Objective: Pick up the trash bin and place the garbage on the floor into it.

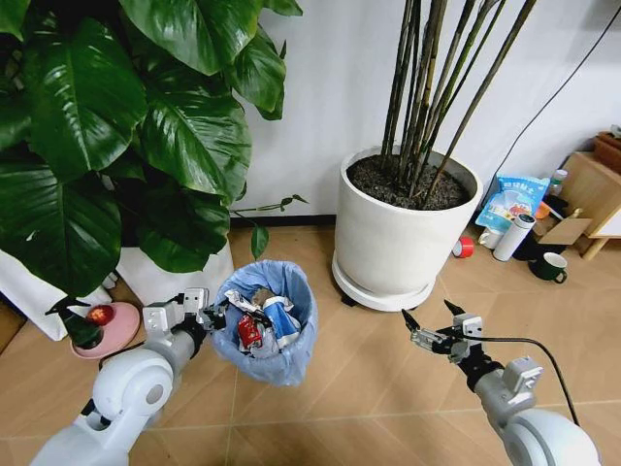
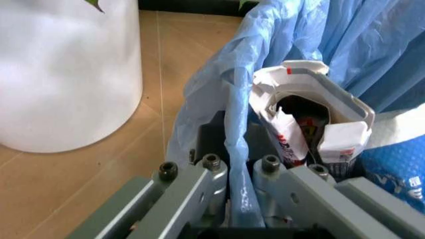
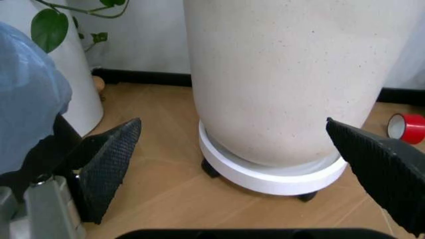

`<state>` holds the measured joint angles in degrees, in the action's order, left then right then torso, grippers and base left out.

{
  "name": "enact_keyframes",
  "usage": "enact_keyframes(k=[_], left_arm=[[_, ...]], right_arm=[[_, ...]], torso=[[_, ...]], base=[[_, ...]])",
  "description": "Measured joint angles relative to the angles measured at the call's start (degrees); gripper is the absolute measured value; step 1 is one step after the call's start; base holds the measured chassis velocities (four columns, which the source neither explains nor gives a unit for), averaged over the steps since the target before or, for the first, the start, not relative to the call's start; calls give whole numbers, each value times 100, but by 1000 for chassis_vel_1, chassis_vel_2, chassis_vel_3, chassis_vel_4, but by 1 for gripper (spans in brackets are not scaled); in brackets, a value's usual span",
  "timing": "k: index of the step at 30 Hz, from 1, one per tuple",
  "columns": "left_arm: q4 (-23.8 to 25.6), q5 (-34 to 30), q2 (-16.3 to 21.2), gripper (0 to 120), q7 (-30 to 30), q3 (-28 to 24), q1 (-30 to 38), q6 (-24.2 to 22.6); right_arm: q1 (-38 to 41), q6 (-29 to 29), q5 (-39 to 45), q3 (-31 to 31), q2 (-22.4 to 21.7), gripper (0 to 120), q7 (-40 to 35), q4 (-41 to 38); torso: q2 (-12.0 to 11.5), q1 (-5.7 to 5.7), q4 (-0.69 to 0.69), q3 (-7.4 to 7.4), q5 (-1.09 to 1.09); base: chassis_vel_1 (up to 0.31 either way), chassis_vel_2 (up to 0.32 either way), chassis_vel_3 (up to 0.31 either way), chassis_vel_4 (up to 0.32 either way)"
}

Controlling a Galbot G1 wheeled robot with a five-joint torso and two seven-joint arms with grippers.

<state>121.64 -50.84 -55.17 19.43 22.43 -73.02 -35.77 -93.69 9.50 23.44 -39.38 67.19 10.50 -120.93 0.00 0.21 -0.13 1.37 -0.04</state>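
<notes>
My left gripper (image 1: 215, 316) is clamped on the rim of the trash bin (image 1: 281, 364), low and left of centre in the head view; the wrist view shows my fingers (image 2: 206, 186) pinching the blue bag (image 2: 279, 50) and rim between them. The bin already holds cartons and wrappers (image 1: 264, 325). My right gripper (image 1: 434, 325) hangs at the lower right with its fingers spread wide and nothing in them, facing the big white plant pot (image 1: 398, 238). I judge the bin is in hand and the collecting step is under way. Next I need litter to reach for; the floor near me shows none.
</notes>
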Motion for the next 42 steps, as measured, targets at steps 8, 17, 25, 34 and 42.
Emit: enact_keyframes(k=[8, 17, 25, 34, 42], left_arm=[[5, -1, 13, 0, 0, 5, 2, 11], [13, -4, 24, 0, 5, 17, -3, 16], [13, -4, 20, 0, 10, 13, 2, 18], [20, 0, 17, 0, 18, 23, -34, 18], [29, 12, 9, 0, 19, 31, -64, 24]], right_arm=[[5, -33, -66, 6, 39, 100, 41, 73], [-23, -95, -121, 6, 109, 100, 44, 123], [-43, -121, -133, -25, 117, 100, 47, 144], [-59, -142, -180, -18, 167, 100, 60, 169], [-52, -150, -197, -11, 196, 100, 64, 205]], torso=[[0, 1, 0, 1, -1], [0, 1, 0, 1, 0], [0, 1, 0, 1, 0], [0, 1, 0, 1, -1], [0, 0, 0, 1, 0]], base=[[0, 0, 0, 0], [-40, -45, 42, 33], [-59, -78, 68, 81], [-41, -73, 49, 61], [-26, -119, 33, 116]])
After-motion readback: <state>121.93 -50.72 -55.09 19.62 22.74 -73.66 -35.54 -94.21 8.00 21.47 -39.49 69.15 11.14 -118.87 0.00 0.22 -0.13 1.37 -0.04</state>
